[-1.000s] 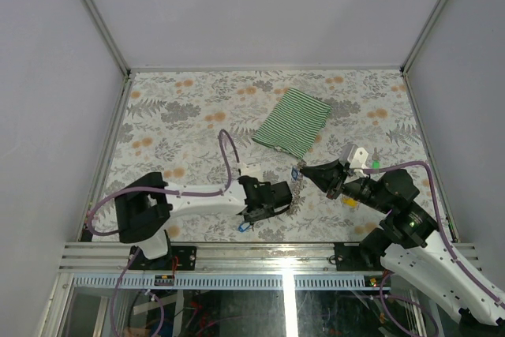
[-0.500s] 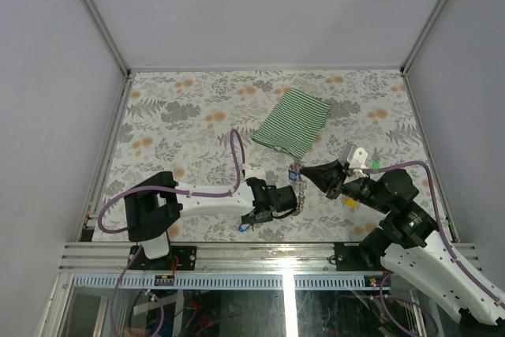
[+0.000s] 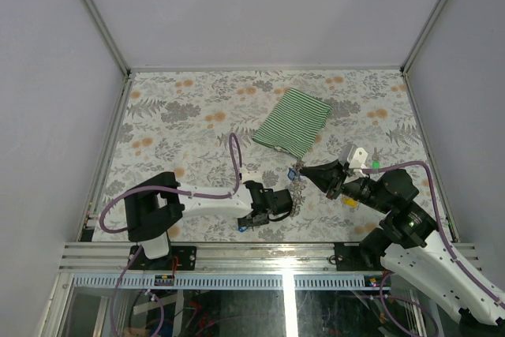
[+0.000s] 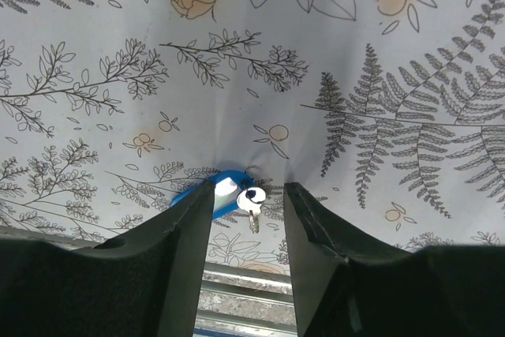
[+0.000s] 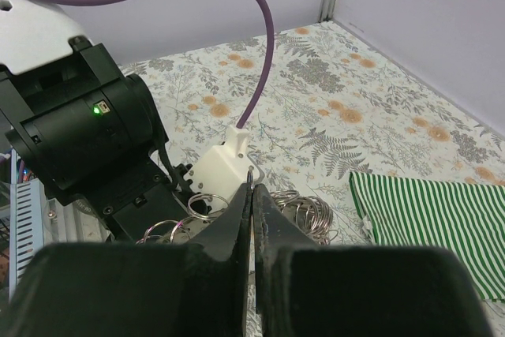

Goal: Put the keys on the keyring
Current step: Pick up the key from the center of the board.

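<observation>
A blue key (image 4: 211, 196) with a small metal loop (image 4: 251, 203) lies flat on the flowered table by its front edge, also seen from above as the blue key (image 3: 243, 226). My left gripper (image 4: 248, 199) hovers over it, open, its fingertips on either side and holding nothing. The keyring (image 3: 297, 191), a silvery chain of wire rings, hangs from my right gripper (image 3: 303, 170) down to the table. In the right wrist view my right gripper (image 5: 252, 187) is shut on one thin ring of the keyring (image 5: 312, 215). A small blue tag (image 3: 293, 171) sits at the chain's top.
A green-and-white striped cloth (image 3: 293, 121) lies behind the grippers, also the cloth (image 5: 442, 219). The left arm's black wrist (image 5: 87, 140) stands close to the right fingers. The metal front rail (image 4: 245, 297) runs just below the blue key.
The left gripper has shifted a little toward the front edge, ending over the blue key. The right arm and the hanging keyring have stayed put.
</observation>
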